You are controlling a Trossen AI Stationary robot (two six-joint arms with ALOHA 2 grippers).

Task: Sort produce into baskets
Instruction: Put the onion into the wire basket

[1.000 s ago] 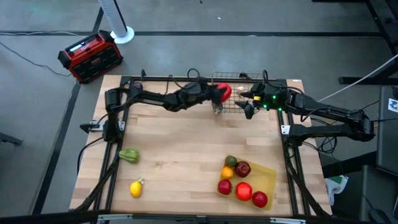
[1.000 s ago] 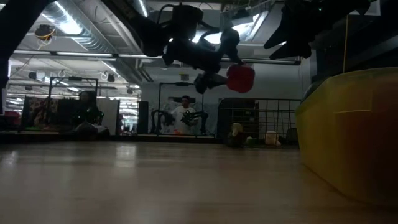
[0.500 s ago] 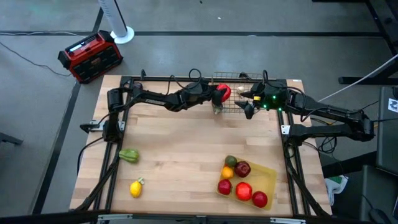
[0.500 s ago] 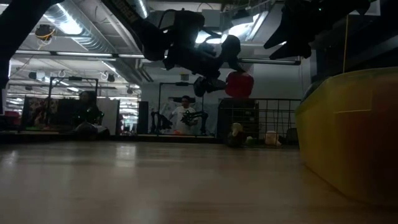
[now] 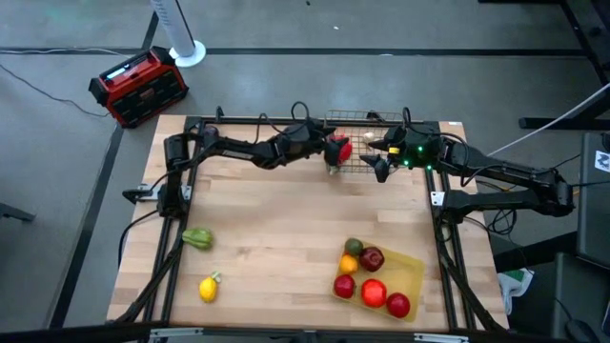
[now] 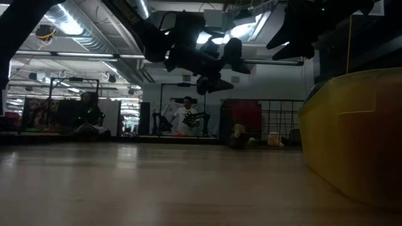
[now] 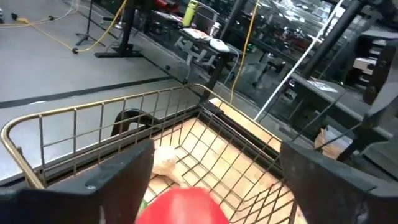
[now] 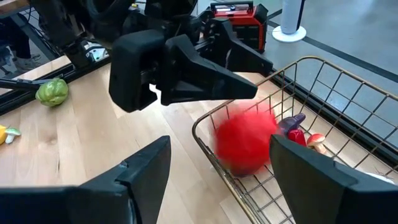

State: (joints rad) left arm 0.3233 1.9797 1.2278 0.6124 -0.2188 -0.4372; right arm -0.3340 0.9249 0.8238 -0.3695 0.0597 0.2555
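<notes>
Released since a second ago, the red pepper (image 8: 244, 148) has left the left gripper (image 5: 322, 149) and now drops into the wire basket (image 5: 357, 164) at the table's far edge; that gripper hangs over the basket's left rim with its jaws spread wide and nothing between them. One right gripper (image 5: 379, 154) waits over the same basket, its fingers (image 8: 320, 182) parted and empty. The basket holds a purple eggplant (image 8: 292, 124) and a mushroom (image 8: 316, 141). One yellow tray (image 5: 405, 273) near the front right carries six pieces: three red apples (image 5: 373, 292), one darker red fruit (image 5: 372, 258), one orange (image 5: 349, 264) and one green piece (image 5: 354, 247). Loose on the wooden table (image 5: 276, 229) lie one green pepper (image 5: 197, 238) and one lemon (image 5: 208, 287).
</notes>
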